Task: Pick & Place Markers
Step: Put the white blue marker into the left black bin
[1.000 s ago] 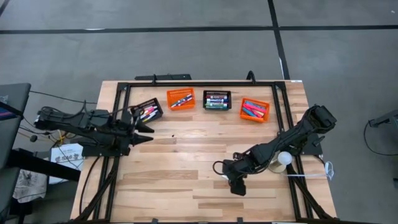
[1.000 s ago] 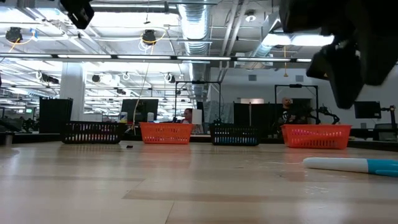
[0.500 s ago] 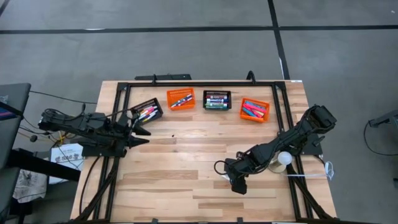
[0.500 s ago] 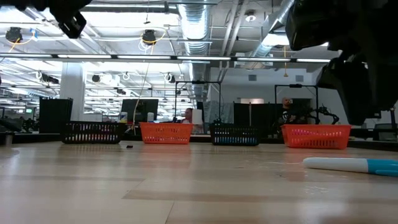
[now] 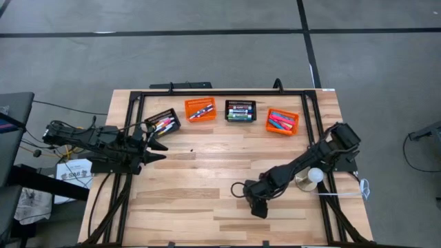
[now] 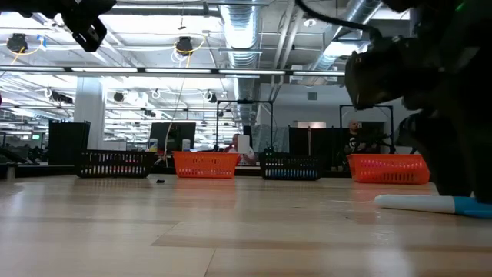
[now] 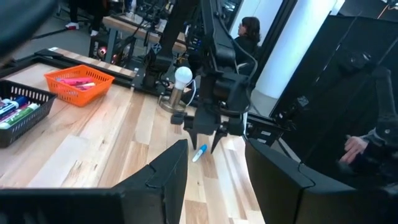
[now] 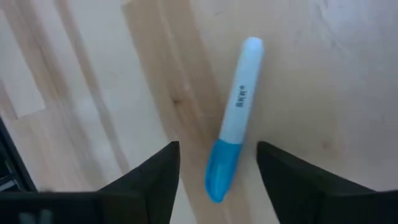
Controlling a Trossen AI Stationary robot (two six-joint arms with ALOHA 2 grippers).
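Right fingers (image 8: 217, 168) spread astride marker (image 8: 233, 121)

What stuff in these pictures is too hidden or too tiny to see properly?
- The blue and white marker: in the high view the right pincer above it hides it; in the low view the picture's edge cuts off its blue end.
- The colours of the markers in the black basket: too small and behind mesh in the low view.
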